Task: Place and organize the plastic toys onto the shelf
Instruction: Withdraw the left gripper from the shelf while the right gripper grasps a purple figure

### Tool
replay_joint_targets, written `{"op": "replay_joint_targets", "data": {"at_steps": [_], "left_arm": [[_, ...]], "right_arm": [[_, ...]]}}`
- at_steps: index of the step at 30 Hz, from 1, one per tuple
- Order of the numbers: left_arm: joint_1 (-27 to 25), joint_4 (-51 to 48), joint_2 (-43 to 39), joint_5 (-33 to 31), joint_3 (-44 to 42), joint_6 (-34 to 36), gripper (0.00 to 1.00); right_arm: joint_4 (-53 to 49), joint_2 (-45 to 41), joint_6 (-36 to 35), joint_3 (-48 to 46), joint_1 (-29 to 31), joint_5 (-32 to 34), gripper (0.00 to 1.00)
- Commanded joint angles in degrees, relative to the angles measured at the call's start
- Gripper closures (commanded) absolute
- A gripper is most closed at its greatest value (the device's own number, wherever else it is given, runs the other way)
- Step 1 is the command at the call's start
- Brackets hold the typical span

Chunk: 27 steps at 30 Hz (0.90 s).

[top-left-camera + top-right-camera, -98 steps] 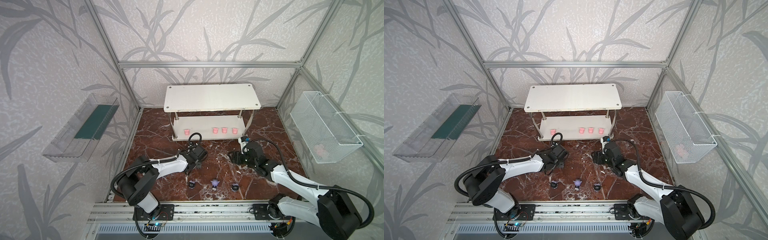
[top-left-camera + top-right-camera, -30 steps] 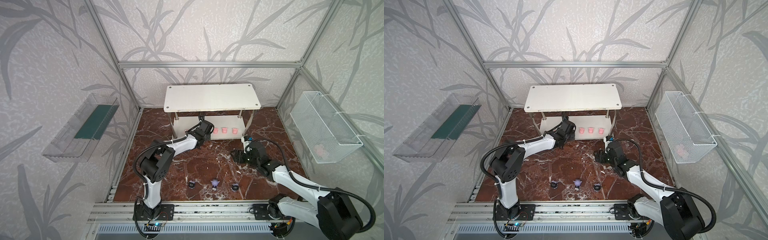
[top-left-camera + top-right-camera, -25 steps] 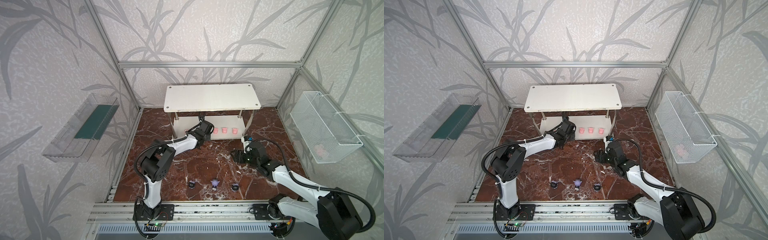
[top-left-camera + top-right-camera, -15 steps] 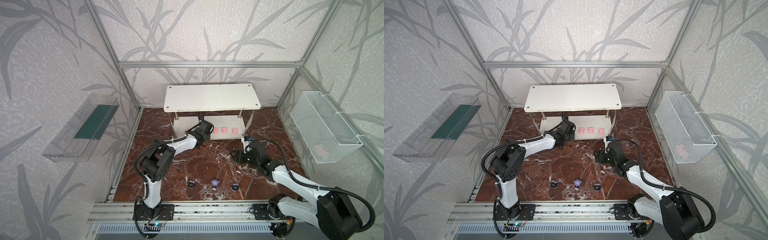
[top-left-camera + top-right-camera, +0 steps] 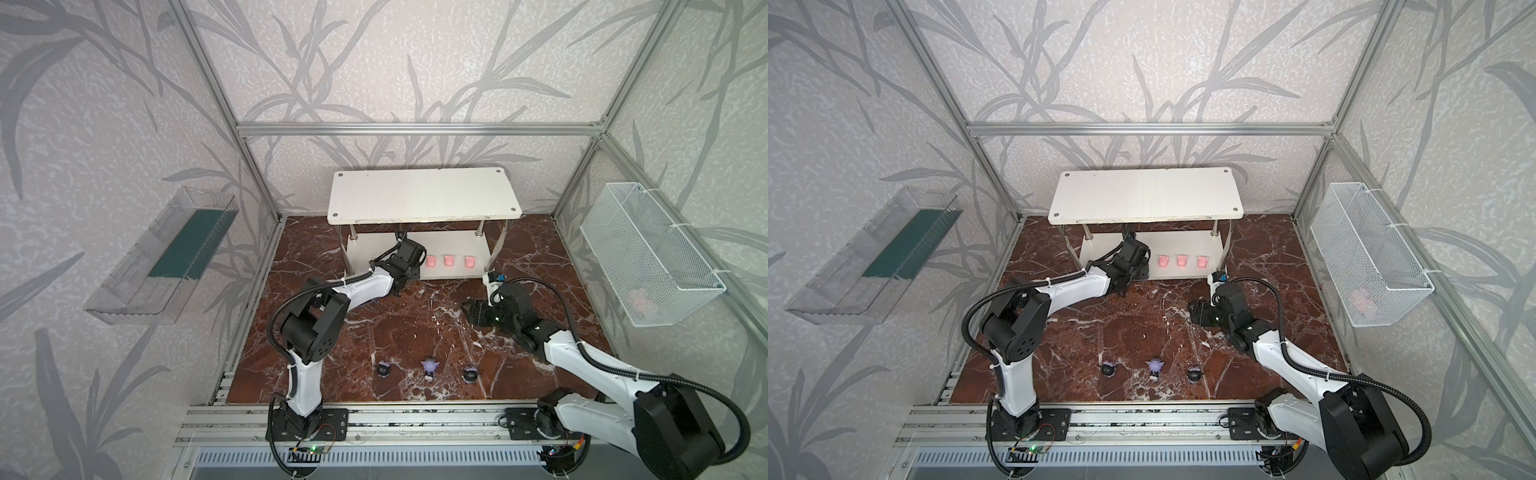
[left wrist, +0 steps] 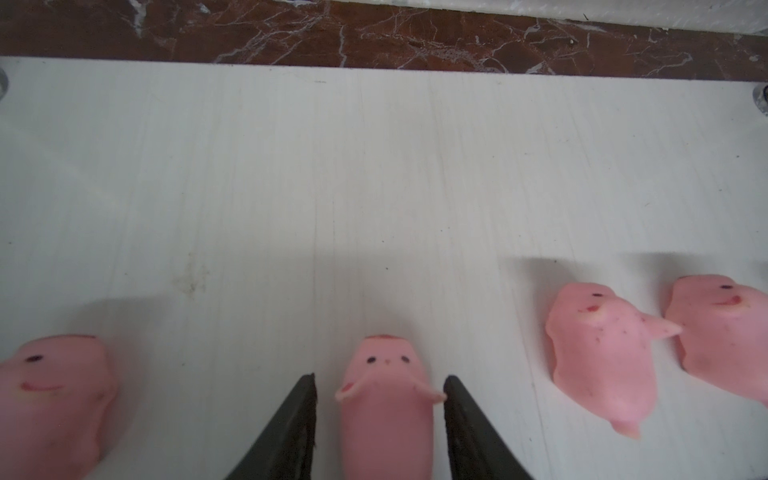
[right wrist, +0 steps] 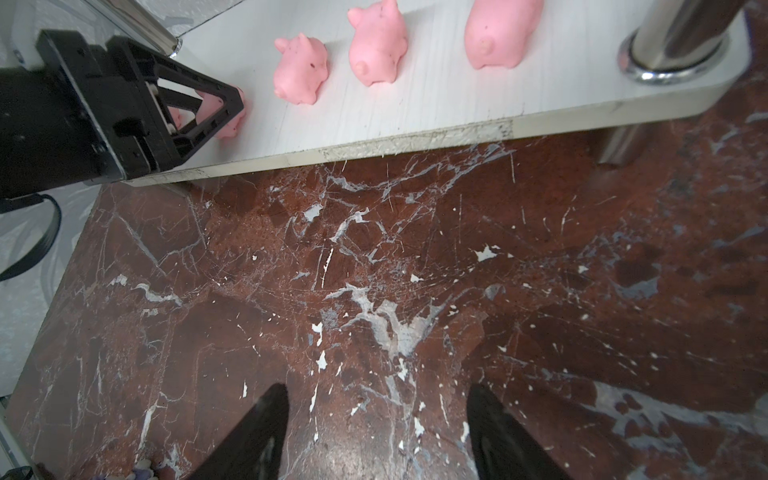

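The left gripper (image 6: 380,379) reaches in over the lower board of the shelf (image 5: 424,195), at the centre of both top views. Its fingers (image 6: 297,419) stand slightly parted on either side of a pink piglet (image 6: 386,428) and do not squeeze it. The piglet sits on that board in a row with four more; three of them (image 5: 448,260) show right of the wrist. The right gripper (image 7: 378,388) hovers wide and empty over the marble floor (image 7: 374,270). Three figurines (image 5: 429,368) stand in a line on the floor, lower centre.

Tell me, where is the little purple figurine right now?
In both top views the purple figurine stands on the marble floor near the front rail, midway between two black figurines.
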Motion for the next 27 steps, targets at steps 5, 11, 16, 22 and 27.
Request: {"op": "replay_joint_targets", "data": {"at_steps": [5, 11, 16, 22, 27], "left_arm": [[-0.19, -0.55, -6.37, 2.33, -1.24, -1.0, 0.43], [-1.4, -1.88, -12.4, 1.94, -4.56, -1.25, 0.39], [-3.72, -2.19, -18.31, 1.25, -9.56, -2.39, 0.38], [-6.81, -3.21, -27.27, -1.5, -16.04, -3.88, 0.38], [-8.39, -4.39, -35.43, -4.04, -21.38, -5.71, 0.38]], "right_arm": [[0.29, -0.13, -0.26, -0.35, -0.27, -0.67, 0.31], [-1.88, -1.33, -0.54, 0.22, -0.32, -0.97, 0.31], [-6.65, -3.57, -0.97, 1.82, -0.32, -2.33, 0.25], [-14.21, -9.77, -2.46, 3.88, -0.3, -1.77, 0.21], [-20.28, -14.6, -3.6, 4.67, -0.28, -1.92, 0.15]]}}
